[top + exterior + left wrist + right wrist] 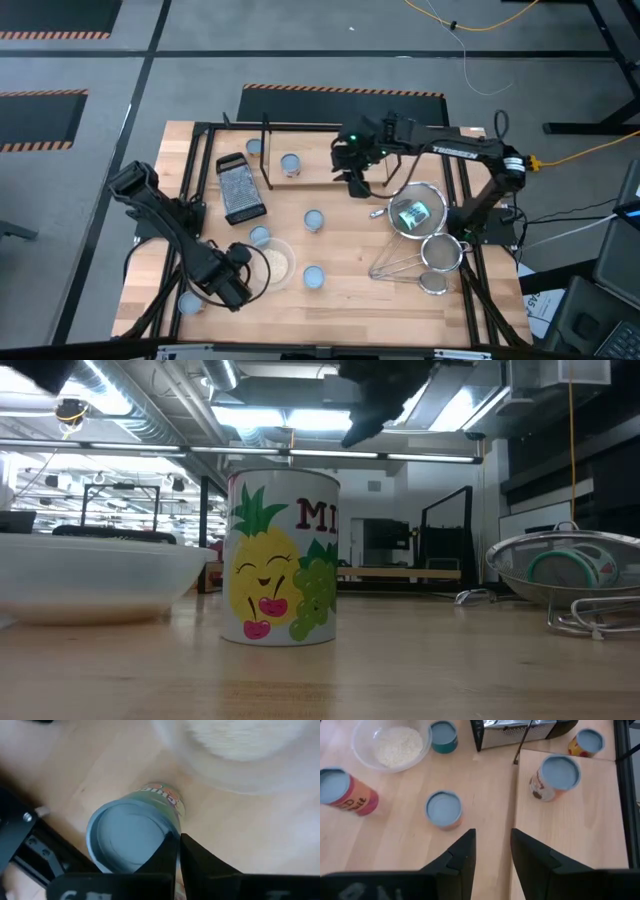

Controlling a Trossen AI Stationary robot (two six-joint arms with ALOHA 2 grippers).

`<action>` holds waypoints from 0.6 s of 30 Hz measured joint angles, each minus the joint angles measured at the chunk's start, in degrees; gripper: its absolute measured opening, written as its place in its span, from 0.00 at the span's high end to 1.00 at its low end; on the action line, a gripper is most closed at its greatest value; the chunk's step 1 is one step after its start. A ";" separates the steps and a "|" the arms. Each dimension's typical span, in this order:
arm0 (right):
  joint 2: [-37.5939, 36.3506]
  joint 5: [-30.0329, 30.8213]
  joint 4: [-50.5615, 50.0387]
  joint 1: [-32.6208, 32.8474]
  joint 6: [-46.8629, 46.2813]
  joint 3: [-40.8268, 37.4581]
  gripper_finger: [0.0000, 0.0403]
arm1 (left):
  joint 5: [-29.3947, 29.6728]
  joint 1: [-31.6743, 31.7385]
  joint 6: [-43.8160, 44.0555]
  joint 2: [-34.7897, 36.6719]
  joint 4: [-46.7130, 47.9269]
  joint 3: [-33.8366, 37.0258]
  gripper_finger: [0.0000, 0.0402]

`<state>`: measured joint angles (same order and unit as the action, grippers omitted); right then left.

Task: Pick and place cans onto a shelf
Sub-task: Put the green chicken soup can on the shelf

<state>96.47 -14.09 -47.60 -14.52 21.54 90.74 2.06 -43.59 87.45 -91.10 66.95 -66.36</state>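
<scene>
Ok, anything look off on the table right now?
The left hand is shut, fingertips together against the rim of the short blue-topped tin can beside the clear bowl of pale grains, not around it. That looks like a missed grasp. Nothing seems spilled, but a green can lies on its side in the large strainer.

The middle of the table [340, 275] is dotted with upright cans [314, 221], with open wood left between them. The near-left corner is crowded by the bowl [272, 262] and the left gripper [232, 293]. The right side is blocked by stacked strainers [413, 215].
</scene>
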 joint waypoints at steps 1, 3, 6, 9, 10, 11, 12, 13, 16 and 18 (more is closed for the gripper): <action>-1.00 -0.27 0.88 0.00 0.01 -1.56 0.69 | -0.02 0.02 -1.58 0.03 0.10 -0.94 0.99; -2.90 -0.66 3.03 0.00 -0.07 -4.73 0.69 | -0.04 0.02 -5.56 0.01 0.62 -2.96 0.99; -6.11 -0.63 6.25 0.00 -0.24 -9.43 0.69 | -0.04 0.36 -11.37 0.03 2.56 -7.15 0.99; -9.13 -0.69 8.33 0.02 -0.26 -13.54 0.69 | -0.01 1.00 -17.31 0.08 5.50 -11.64 0.99; -10.06 -0.70 8.59 0.02 -0.26 -14.64 0.69 | -0.04 1.29 -19.59 0.08 5.72 -13.23 0.99; -10.90 -0.72 8.85 0.02 -0.30 -15.62 0.69 | -0.01 1.56 -21.72 0.08 5.89 -14.74 0.99; -11.66 -0.72 8.91 0.02 -0.37 -16.56 0.69 | 0.00 1.90 -23.97 0.08 6.33 -16.16 0.99; -12.48 -0.70 8.93 0.02 -0.39 -17.44 0.69 | 0.23 2.36 -26.30 0.08 6.94 -17.49 0.99; -13.86 -0.82 9.72 0.02 -0.44 -19.59 0.69 | 2.79 4.26 -34.01 0.08 7.10 -21.06 0.99; -14.28 -1.03 10.19 0.02 -0.45 -20.67 0.69 | 5.75 5.74 -40.22 0.10 7.13 -22.92 0.99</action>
<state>82.20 -15.12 -37.41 -14.50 21.09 70.07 7.81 -37.85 47.23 -91.00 74.08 -89.28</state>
